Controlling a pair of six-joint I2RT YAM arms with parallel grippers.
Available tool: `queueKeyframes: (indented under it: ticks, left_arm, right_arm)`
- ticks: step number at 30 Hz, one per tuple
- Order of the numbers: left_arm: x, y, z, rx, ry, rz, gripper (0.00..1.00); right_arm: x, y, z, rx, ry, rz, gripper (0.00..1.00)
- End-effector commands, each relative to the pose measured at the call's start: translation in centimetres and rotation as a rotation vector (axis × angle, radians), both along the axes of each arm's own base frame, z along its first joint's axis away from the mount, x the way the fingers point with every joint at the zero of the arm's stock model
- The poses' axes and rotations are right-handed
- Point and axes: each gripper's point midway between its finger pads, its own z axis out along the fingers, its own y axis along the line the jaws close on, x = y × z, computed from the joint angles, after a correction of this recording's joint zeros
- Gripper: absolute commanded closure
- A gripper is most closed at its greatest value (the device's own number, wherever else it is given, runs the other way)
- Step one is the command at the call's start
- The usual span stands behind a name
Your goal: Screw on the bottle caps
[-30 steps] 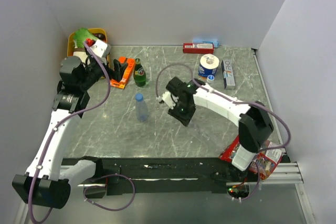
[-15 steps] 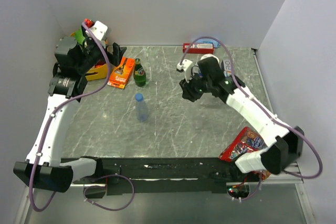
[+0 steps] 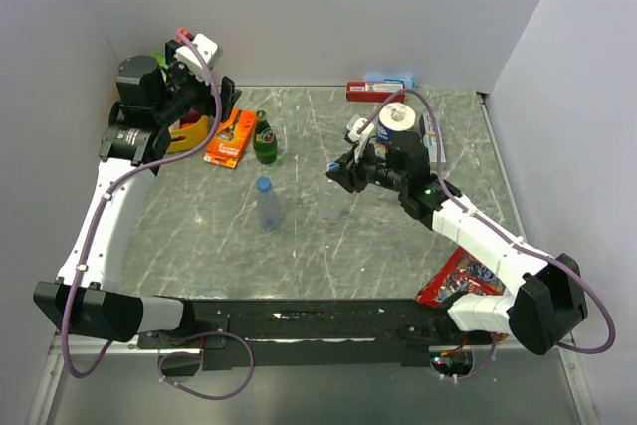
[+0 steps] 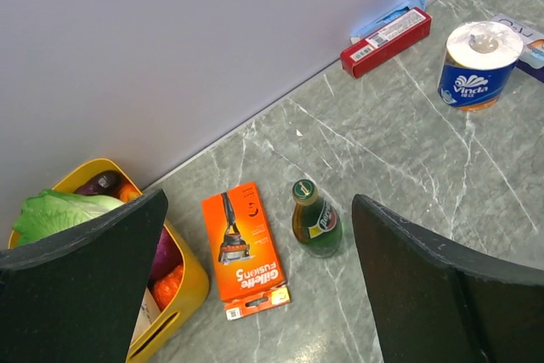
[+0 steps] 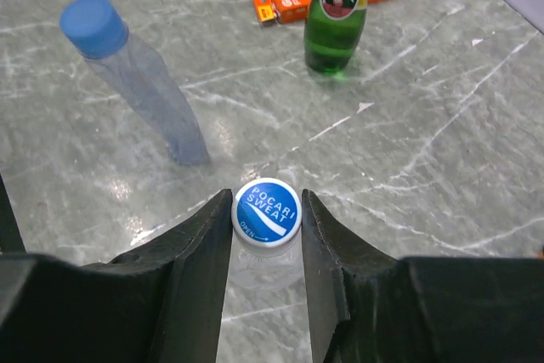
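Note:
In the right wrist view a blue bottle cap (image 5: 267, 210) printed "Pocari Sweat" sits between my right gripper's (image 5: 267, 212) fingers. They are shut on it, and a clear bottle (image 5: 265, 263) shows faintly beneath the cap. From above, that gripper (image 3: 338, 171) hangs over the table's back middle, pointing left. A second clear bottle (image 3: 268, 204) (image 5: 144, 91) with a blue cap (image 5: 92, 25) on it stands upright on the table, left of the right gripper. My left gripper (image 3: 214, 106) (image 4: 259, 201) is raised at the back left, open and empty.
A green glass bottle (image 3: 264, 139) (image 4: 316, 223) and an orange razor pack (image 3: 231, 136) (image 4: 242, 248) lie beside a yellow basket (image 3: 191, 132) (image 4: 183, 286). At the back stand a paper roll (image 3: 398, 118) and a red box (image 3: 376, 92). A snack bag (image 3: 468, 281) lies front right.
The right arm swung from mid-table toward the back, and its gripper now points left. The left arm rose farther into the back left corner. The standing bottle has not moved.

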Motion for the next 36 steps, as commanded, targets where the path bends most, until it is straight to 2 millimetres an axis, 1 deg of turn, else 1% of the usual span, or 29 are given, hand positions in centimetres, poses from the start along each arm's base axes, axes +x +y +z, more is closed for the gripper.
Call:
queueKeyframes:
  ticks: [1, 2, 3, 5, 6, 10, 12, 17, 18, 20, 21, 24, 26, 27, 30, 36]
  left_arm:
    - [0.0, 0.5, 2.8, 0.007, -0.07, 0.016, 0.04]
    - [0.1, 0.5, 2.7, 0.009, -0.067, 0.016, 0.04]
    - [0.1, 0.5, 2.6, 0.012, -0.067, 0.019, 0.04]
    - [0.2, 0.5, 2.6, 0.012, -0.066, 0.019, 0.04]
    - [0.2, 0.5, 2.5, 0.011, -0.064, 0.019, 0.04]
    - [0.3, 0.5, 2.5, 0.013, -0.064, 0.02, 0.04]
    - [0.4, 0.5, 2.4, 0.008, -0.064, 0.018, 0.04]
    - [0.4, 0.3, 2.1, -0.001, -0.055, 0.014, 0.04]
    - [0.4, 0.4, 2.1, -0.002, -0.058, 0.016, 0.04]
    - [0.2, 0.4, 2.0, -0.001, -0.055, 0.016, 0.04]
    - [0.2, 0.4, 1.9, -0.002, -0.053, 0.014, 0.04]
    - [0.2, 0.3, 1.7, -0.002, -0.048, 0.013, 0.04]
    - [0.2, 0.3, 1.7, -0.002, -0.051, 0.013, 0.04]
    - [0.2, 0.4, 1.7, -0.005, -0.05, 0.015, 0.04]
    - [0.3, 0.3, 1.6, -0.008, -0.048, 0.013, 0.04]
    - [0.3, 0.2, 1.7, -0.013, -0.051, 0.008, 0.04]
  right_arm:
    - [0.4, 1.1, 2.5, 0.099, -0.093, 0.027, 0.98]
    - [0.3, 1.1, 2.3, 0.098, -0.092, 0.032, 0.94]
    - [0.3, 1.2, 2.0, 0.096, -0.087, 0.036, 0.88]
    - [0.3, 1.3, 1.4, 0.09, -0.079, 0.037, 0.85]
    - [0.4, 1.3, 1.1, 0.087, -0.073, 0.036, 0.82]
    - [0.0, 1.6, 0.4, 0.07, -0.063, 0.067, 0.72]
    - [-0.2, 1.8, -0.1, 0.055, -0.062, 0.083, 0.69]
    - [-0.5, 2.1, -1.0, 0.014, -0.077, 0.111, 0.67]
    - [-0.5, 2.1, -1.3, 0.008, -0.074, 0.11, 0.62]
    - [-0.4, 2.2, -1.5, -0.001, -0.069, 0.11, 0.57]
    - [-0.3, 2.2, -1.8, -0.006, -0.06, 0.106, 0.51]
    - [0.0, 2.1, -2.3, -0.015, -0.041, 0.086, 0.41]
    - [0.0, 2.1, -2.5, -0.024, -0.028, 0.092, 0.39]
    - [0.0, 2.2, -2.5, -0.026, -0.024, 0.095, 0.36]
    - [0.1, 2.3, -2.2, -0.022, -0.025, 0.092, 0.33]
    - [0.3, 2.3, -2.1, -0.025, -0.024, 0.09, 0.32]
